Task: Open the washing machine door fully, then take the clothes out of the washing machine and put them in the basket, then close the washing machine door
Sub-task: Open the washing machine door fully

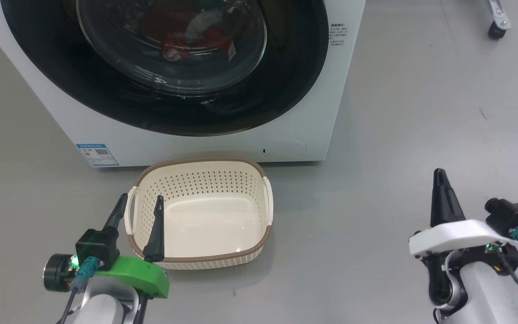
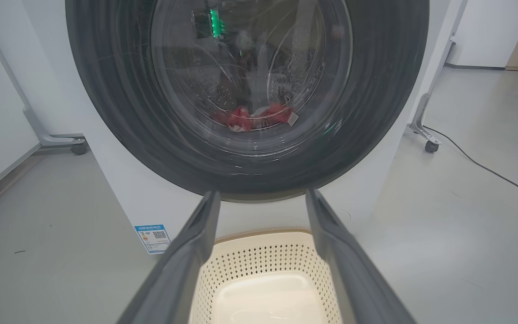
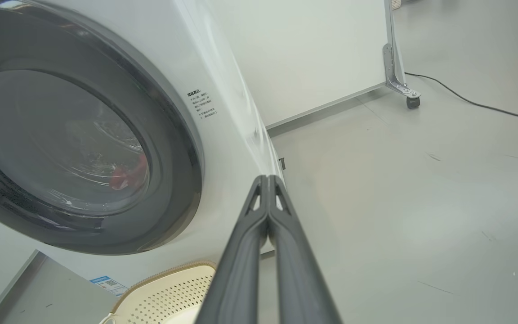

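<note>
Sitting beneath the left pincer [image 1: 142, 197] is the basket [image 1: 200, 160].

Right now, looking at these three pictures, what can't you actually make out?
The clothes: left wrist view, red patches behind reflective glass; number of pieces unclear.
The washing machine door: head view, top cut off by the picture's edge.
The printed notice: head view, too small to read.
The basket: right wrist view, cut by the bottom edge and partly behind the right gripper.
</note>
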Controlling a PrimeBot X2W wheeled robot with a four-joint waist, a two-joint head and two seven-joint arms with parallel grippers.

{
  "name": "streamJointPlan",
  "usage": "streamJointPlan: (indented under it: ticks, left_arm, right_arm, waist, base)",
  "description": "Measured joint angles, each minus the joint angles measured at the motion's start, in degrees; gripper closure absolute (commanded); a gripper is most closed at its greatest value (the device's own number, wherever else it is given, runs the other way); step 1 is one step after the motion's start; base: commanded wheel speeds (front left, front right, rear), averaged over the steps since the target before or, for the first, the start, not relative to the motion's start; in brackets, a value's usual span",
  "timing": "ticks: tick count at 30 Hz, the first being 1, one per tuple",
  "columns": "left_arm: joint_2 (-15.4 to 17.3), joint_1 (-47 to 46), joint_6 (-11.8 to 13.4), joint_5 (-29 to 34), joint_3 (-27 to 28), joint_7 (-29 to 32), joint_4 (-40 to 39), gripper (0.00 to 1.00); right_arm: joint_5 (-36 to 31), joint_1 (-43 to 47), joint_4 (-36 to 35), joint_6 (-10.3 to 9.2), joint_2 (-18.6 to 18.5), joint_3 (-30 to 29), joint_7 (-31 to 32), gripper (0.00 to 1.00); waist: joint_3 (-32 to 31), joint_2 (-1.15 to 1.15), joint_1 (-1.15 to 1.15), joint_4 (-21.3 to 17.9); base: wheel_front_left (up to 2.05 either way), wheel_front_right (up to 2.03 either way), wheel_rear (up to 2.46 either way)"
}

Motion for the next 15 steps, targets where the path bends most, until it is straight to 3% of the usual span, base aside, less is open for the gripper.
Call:
streamJointPlan:
  ticks: [8, 15]
  left_arm:
    - [-0.34, -2.92, -0.49, 1.11, 0.07, -0.14, -2.58, 0.0]
    - [-0.92, -6.38, -0.55, 1.59, 0.33, -0.16, -5.13, 0.0]
  right_arm:
    - [14.8, -8.93, 0.43, 2.69, 0.33, -6.12, 3.53, 1.0]
    - [27.8, -17.33, 0.66, 3.52, 0.34, -9.72, 10.03, 1.0]
  waist:
    - [5.12, 0.0, 0.0, 1.94]
    - [9.72, 0.0, 0.0, 3.37]
  base:
    - [0.0, 0.0, 0.0]
    - [0.0, 0.0, 0.0]
